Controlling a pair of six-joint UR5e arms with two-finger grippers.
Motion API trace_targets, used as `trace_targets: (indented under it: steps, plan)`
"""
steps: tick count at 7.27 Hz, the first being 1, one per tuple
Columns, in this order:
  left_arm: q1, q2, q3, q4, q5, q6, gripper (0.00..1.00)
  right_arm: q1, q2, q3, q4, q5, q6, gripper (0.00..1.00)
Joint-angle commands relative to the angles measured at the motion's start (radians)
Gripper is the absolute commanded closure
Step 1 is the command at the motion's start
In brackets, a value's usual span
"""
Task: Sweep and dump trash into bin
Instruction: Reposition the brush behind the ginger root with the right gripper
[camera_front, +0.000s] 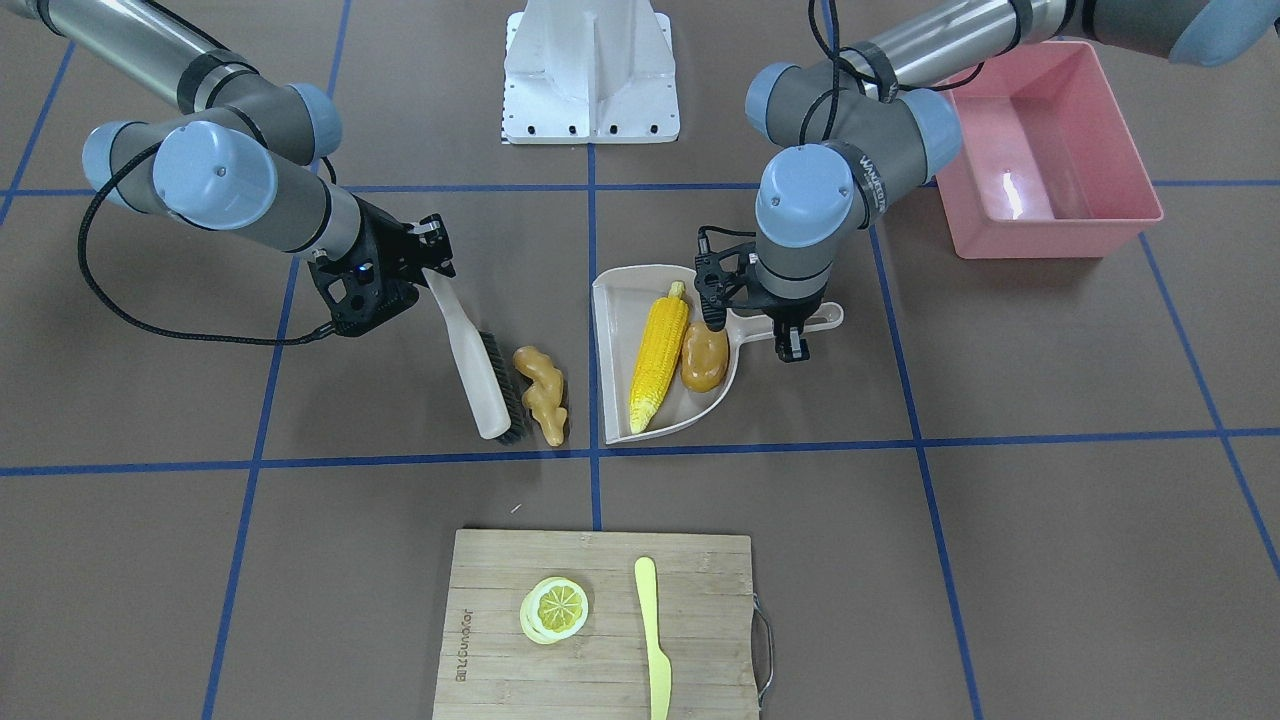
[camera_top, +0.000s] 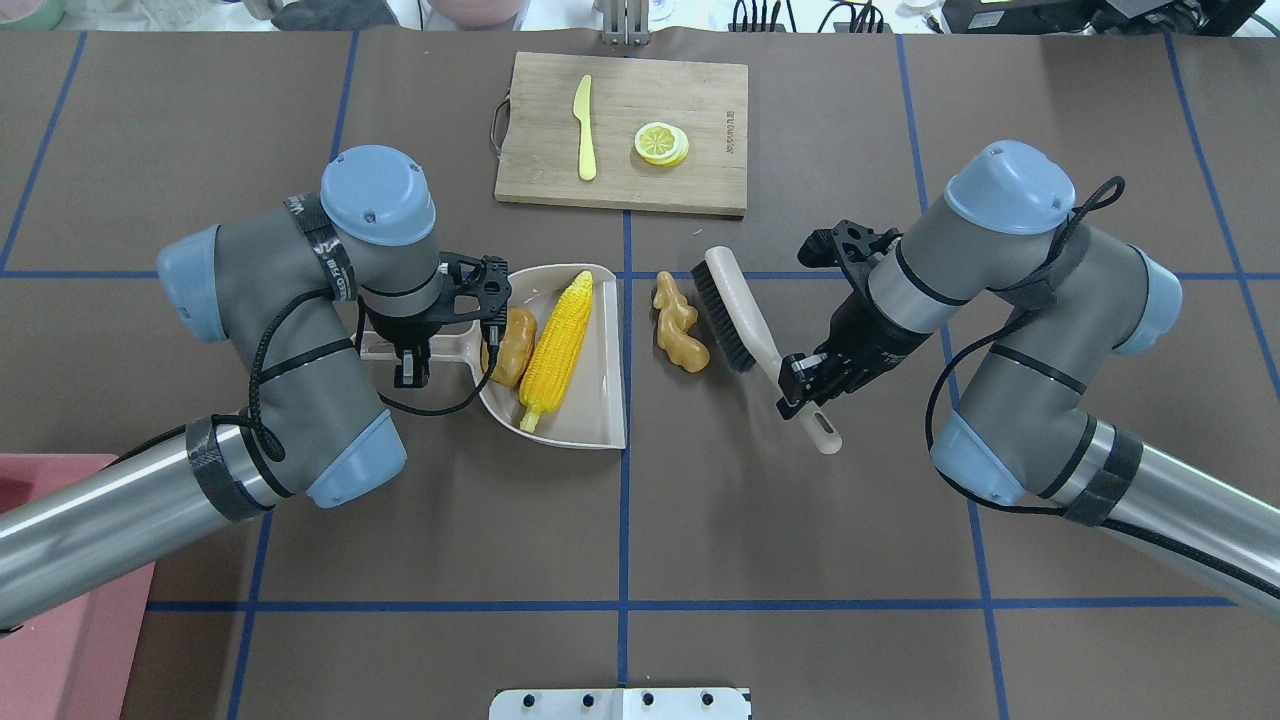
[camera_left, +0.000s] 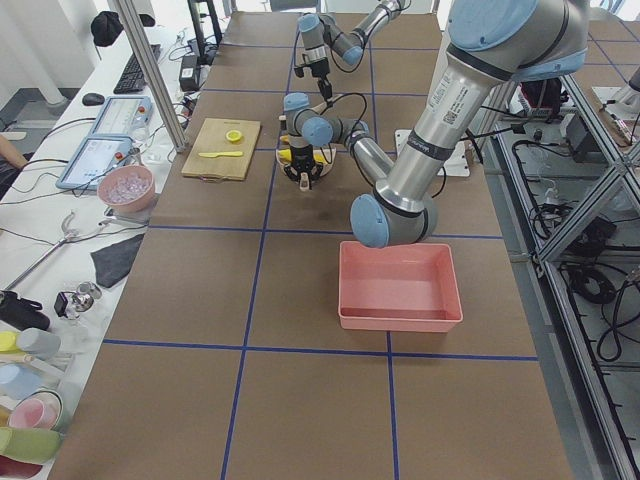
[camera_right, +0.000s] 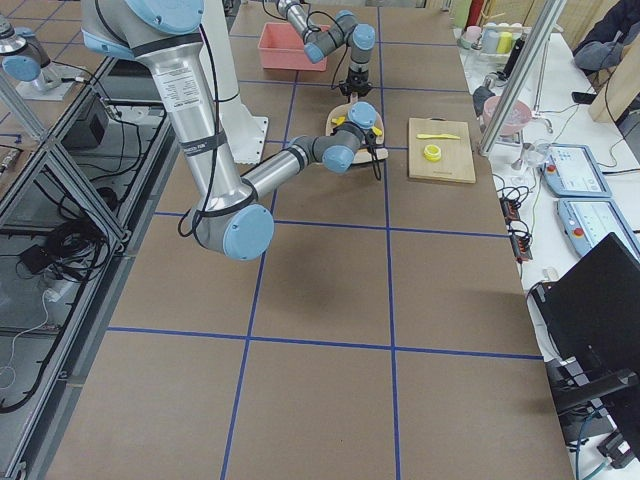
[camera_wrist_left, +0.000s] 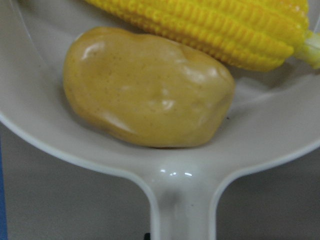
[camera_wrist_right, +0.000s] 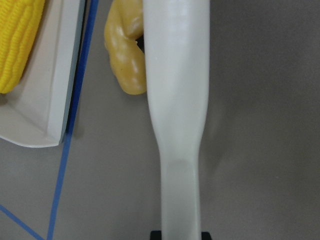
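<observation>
**Trash, item 1: corn cob** (camera_front: 660, 355). We are logging it as lying lengthwise inside the dustpan (camera_front: 618, 330). We are judging it to be light, rigid moulded plastic, and its long round body is likely to roll when the pan tilts.

**Trash, item 2: potato** (camera_front: 704, 358). We are finding it in the pan's back corner, touching the corn and close to the handle root. It looks glossy, hard and slippery, and it should slide out freely.

**Trash, item 3: ginger root** (camera_front: 541, 392). We are recording it on the table, outside the pan, between the pan's open edge and the brush (camera_front: 478, 385). It lies against or just beside the bristles. It looks knobby, light and stiff. We are advising a push from the bristle side rather than a grip, since the lobes may make it pivot.

**Tools.** The left gripper (camera_front: 790, 345) is clamping the dustpan handle, and that handle is the place to hold for lifting. The right gripper (camera_top: 800, 388) is closing narrowly around the brush handle.

**Bin** (camera_front: 1050, 235). We are noting it well apart from the pan, on the robot's left, and showing nothing inside. It looks rigid, with smooth walls.
</observation>
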Motion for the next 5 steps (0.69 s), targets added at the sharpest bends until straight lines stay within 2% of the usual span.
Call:
trace_targets:
  steps: [1, 5]
  plan:
    - [0.001, -0.001, 0.0, 0.003, 0.0, -0.001, 1.0, -0.013, 0.014, -0.028, 0.043, -0.003, 0.019, 1.0]
    - [-0.004, -0.001, 0.0, 0.003, 0.0, -0.001, 1.0, -0.041, 0.06, -0.023, 0.051, -0.012, 0.111, 1.0]
